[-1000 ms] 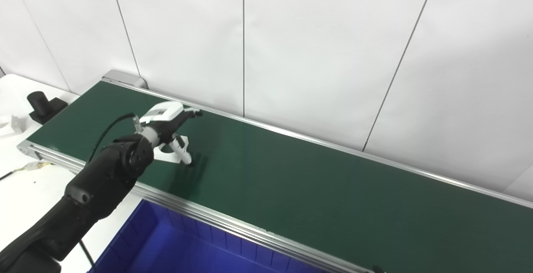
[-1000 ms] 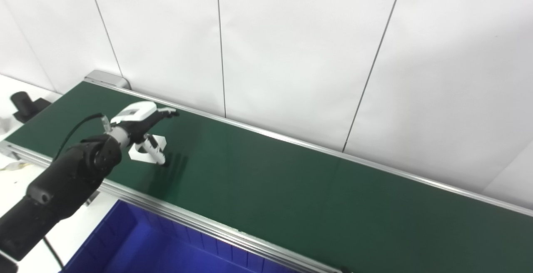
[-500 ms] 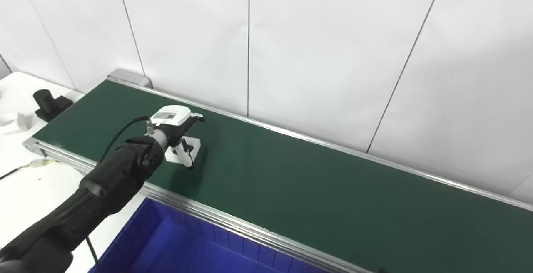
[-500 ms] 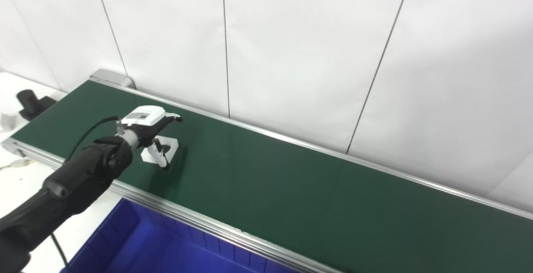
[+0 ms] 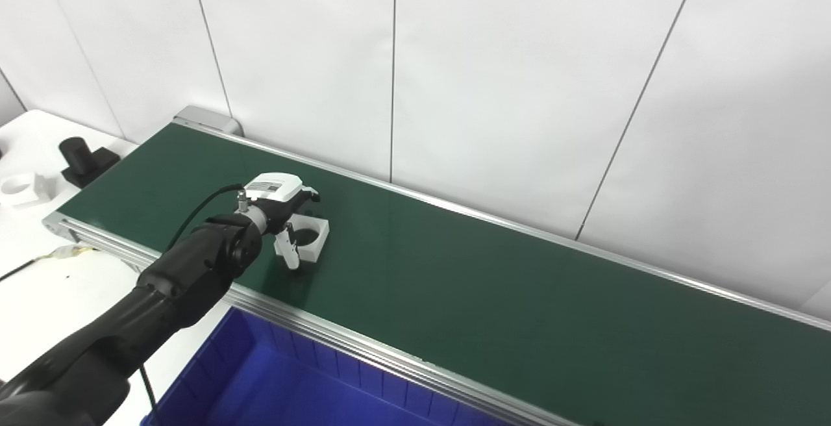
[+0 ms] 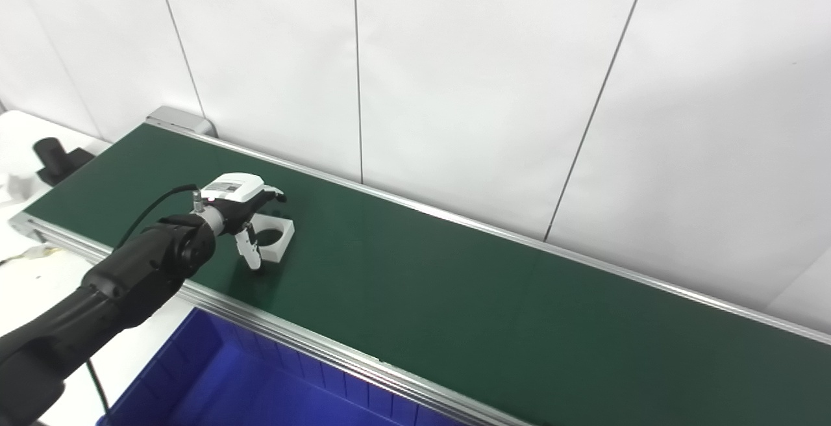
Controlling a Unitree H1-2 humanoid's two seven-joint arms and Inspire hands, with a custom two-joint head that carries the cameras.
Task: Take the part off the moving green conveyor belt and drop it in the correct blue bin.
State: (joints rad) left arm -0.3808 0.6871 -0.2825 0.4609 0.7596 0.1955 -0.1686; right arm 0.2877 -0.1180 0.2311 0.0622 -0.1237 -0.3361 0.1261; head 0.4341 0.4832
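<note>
A white block-shaped part (image 5: 314,239) with a round hole lies on the green conveyor belt (image 5: 493,296) near its left end. My left hand (image 5: 280,200) is right over it, arm reaching in from the lower left. The thumb (image 5: 288,252) points down on the near left side of the part and the fingers curl above its far side. They straddle the part but are still apart, and the part rests on the belt. It also shows in the right eye view (image 6: 274,234). My right hand is out of view.
A blue bin (image 5: 272,387) stands below the belt's near rail (image 5: 363,348). On the white table at the far left stand a black part (image 5: 81,160) and a white ring-shaped part (image 5: 19,189). A white panel wall rises right behind the belt.
The part has travelled to the right along the belt. My left hand has followed it and lowered, so the thumb now stands beside the part. The camera has shifted slightly.
</note>
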